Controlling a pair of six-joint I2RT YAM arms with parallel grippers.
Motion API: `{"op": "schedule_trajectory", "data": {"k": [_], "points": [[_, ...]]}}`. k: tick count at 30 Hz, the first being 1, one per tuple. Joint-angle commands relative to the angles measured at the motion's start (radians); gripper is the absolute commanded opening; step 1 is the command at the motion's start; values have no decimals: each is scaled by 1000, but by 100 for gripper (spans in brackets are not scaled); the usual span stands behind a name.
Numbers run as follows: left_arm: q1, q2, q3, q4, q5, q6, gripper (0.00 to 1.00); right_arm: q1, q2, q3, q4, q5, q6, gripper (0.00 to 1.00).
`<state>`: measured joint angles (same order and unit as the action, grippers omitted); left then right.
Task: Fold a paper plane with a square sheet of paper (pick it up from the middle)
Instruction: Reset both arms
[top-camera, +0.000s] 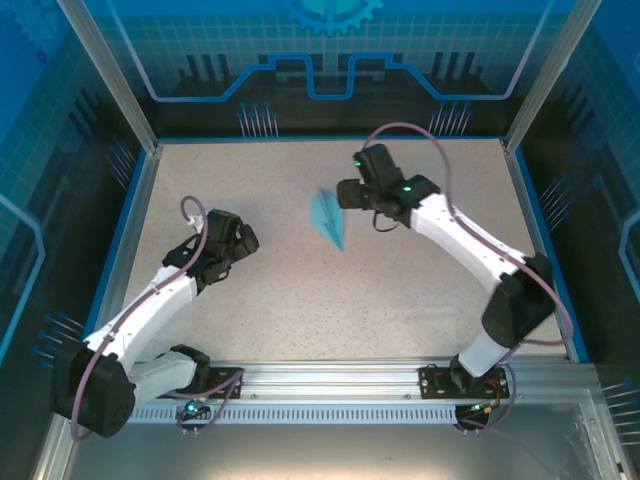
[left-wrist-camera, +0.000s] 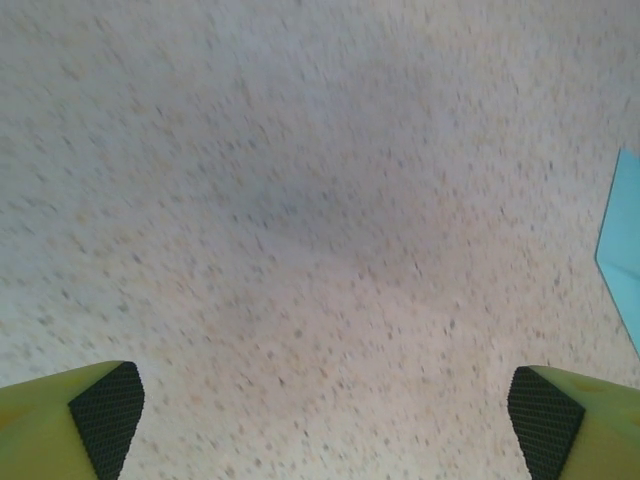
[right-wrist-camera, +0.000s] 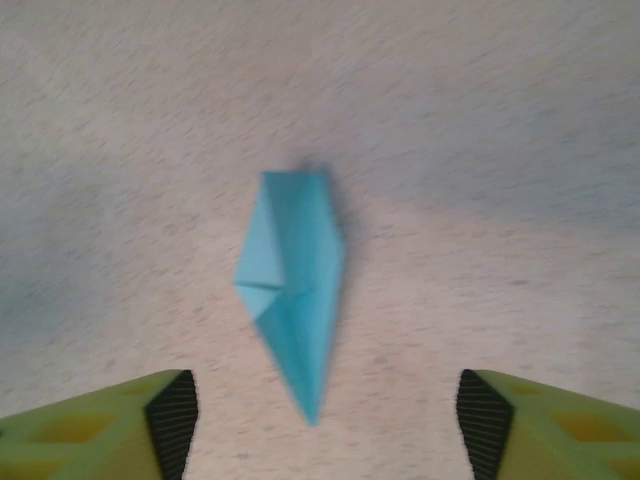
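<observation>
Top external view: the paper plane (top-camera: 329, 221) sits a little above and right of the frame's centre on the speckled table (top-camera: 300, 310), nose pointing toward the lower right. It is already a slim pointed dart with creased wings, and no flat square sheet is in sight.

Right gripper (top-camera: 349, 192): just to the upper right of the plane, and whether it touches cannot be told from this angle. In the right wrist view the right gripper (right-wrist-camera: 325, 420) has its two pads far apart at the bottom corners. The paper plane (right-wrist-camera: 292, 290) is in the middle of the frame, its nose reaching down toward the gap between the pads. Neither pad touches the paper, so nothing is clamped. The picture is soft. A shadow falls off the plane's upper right edge, and I cannot tell whether it lies flat or stands slightly off the surface.

Left gripper (top-camera: 243, 240): left of centre, well apart from the plane. In the left wrist view the left gripper (left-wrist-camera: 325, 430) has its pads spread wide over bare table. One edge of the paper plane (left-wrist-camera: 625, 250) shows at the right border.

Judgement on progress: folding looks complete, with nose and wing creases both present. The plane is free of both grippers. What may remain is drawing the arms back. No further crease looks needed.
</observation>
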<state>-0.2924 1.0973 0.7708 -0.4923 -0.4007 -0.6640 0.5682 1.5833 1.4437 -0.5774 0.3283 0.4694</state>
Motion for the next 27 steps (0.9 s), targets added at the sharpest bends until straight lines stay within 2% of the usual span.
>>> {"op": "schedule_trajectory", "data": {"k": [1, 5, 9, 14, 20, 23, 27], "points": [[48, -31, 27, 4, -41, 116, 98, -79, -119, -133, 19, 166, 8, 83], [96, -47, -16, 99, -79, 178, 99, -196, -311, -329, 93, 210, -11, 99], [145, -74, -115, 254, -105, 233, 98, -310, -456, -518, 178, 256, -29, 99], [177, -114, -247, 460, -131, 338, 98, -403, -555, -773, 359, 319, -72, 99], [191, -66, -335, 661, -73, 450, 98, -435, -528, -923, 582, 260, -165, 100], [197, -22, -361, 768, -15, 500, 99, -433, -489, -955, 689, 257, -230, 99], [219, 40, -406, 931, 78, 548, 99, -433, -427, -1007, 894, 184, -303, 99]]}}
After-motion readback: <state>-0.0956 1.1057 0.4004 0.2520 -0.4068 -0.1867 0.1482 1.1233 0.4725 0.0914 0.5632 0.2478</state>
